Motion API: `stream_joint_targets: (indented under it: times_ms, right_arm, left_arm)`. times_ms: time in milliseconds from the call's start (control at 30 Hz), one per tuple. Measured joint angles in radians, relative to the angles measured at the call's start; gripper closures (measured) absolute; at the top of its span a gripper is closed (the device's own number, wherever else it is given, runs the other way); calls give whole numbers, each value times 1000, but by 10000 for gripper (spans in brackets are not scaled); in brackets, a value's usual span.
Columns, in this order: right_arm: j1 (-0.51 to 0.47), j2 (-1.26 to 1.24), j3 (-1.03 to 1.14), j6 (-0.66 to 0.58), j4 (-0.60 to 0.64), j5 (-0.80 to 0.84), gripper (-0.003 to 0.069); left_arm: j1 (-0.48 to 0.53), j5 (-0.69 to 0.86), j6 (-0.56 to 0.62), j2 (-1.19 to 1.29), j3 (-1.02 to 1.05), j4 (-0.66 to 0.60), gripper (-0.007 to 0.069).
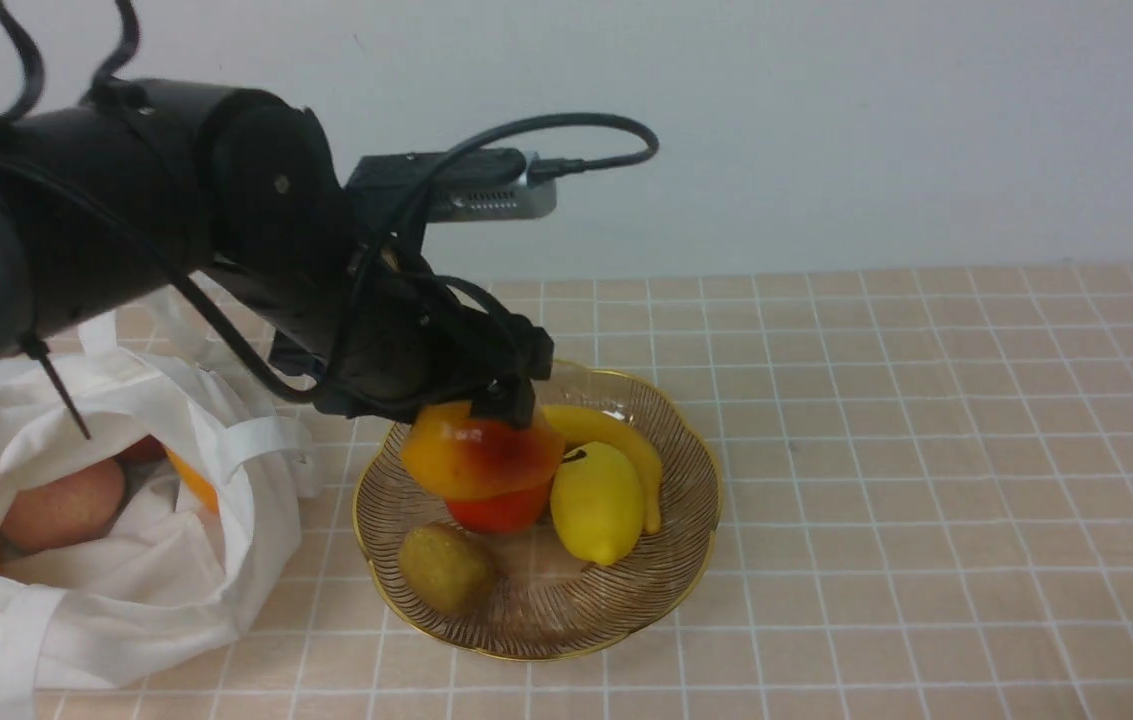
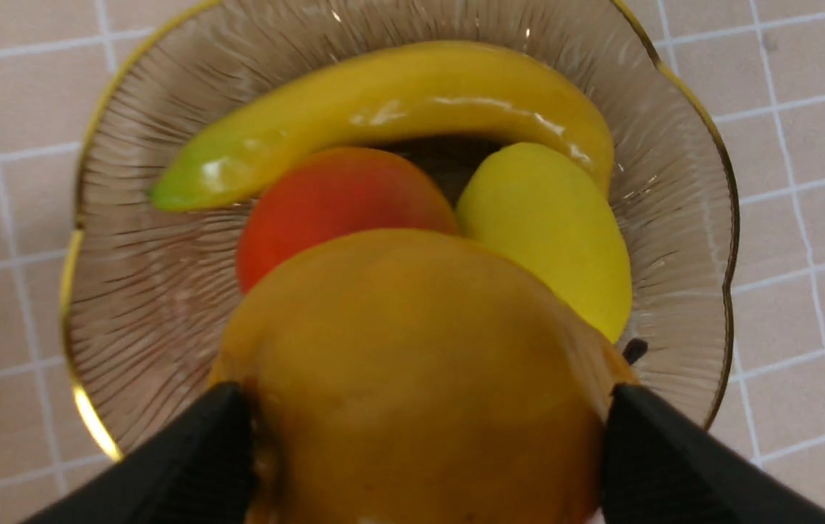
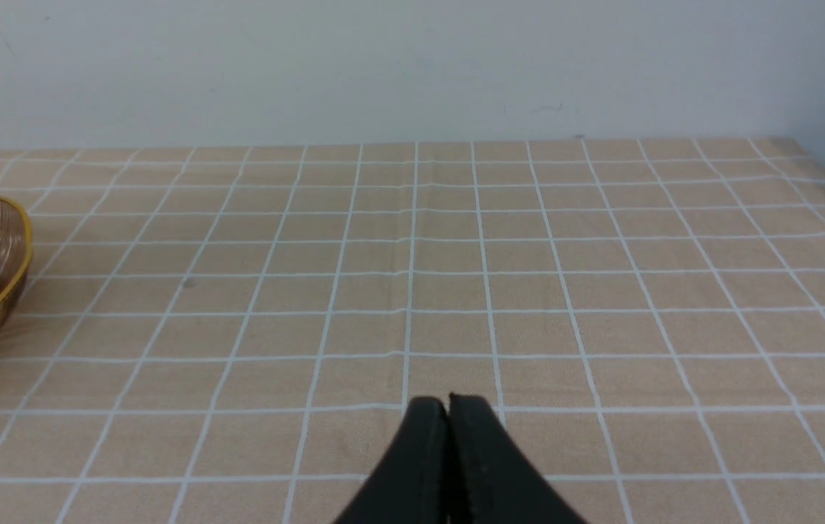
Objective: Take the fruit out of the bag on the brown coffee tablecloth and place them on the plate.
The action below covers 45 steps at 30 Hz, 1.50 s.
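Now clamped between the black, wedge-shaped fingers of the left gripper, spread wide on its flanks: a glossy, rounded orange-yellow fruit with a red blush, hanging just above the plate, over its left half. Inside the plate, shallow clear glass with fine brown ribs and a scalloped gold rim: a shiny red fruit right under the held one, touching or not, cannot tell; a smooth lemon just right of it; a curved banana, green-tipped, along the far side; a dull brown-green kiwi near left. Close left of the plate, a slumped white cloth bag with wide straps, mouth open; within, a pale pink-red fruit and a slim orange fruit. Beneath all, peach-brown cloth gridded in white. Right of the plate, right gripper, tips pressed together.
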Motion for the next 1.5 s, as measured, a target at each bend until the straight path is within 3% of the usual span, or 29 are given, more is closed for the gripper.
stream_joint_targets:
  times_ms: [433,700,1033,1133,1233,1267,1300,1367,1500]
  right_arm:
    - [0,0,0,0,0,0,676]
    - [0,0,0,0,0,0,676]
    - [0,0,0,0,0,0,676]
    - [0,0,0,0,0,0,676]
    - [0,0,0,0,0,0,676]
    - [0,0,0,0,0,0,676]
    - [0,0,0,0,0,0,676]
    - [0,0,0,0,0,0,676]
    - [0,0,0,0,0,0,676]
  left_arm:
    - [-7,-10,0,124,0,-74,76]
    - [-7,-10,2,124,-3,-74,-53]
    - [-7,112,9,124,-178,-29,-54]
    - [-7,224,9,124,-285,32,-3]
    - [-7,379,9,124,-417,122,162]
    - [-7,420,11,124,-471,171,286]
    - [-7,429,12,122,-496,197,336]
    - [-7,440,35,99,-526,250,523]
    - [-7,447,62,18,-484,259,617]
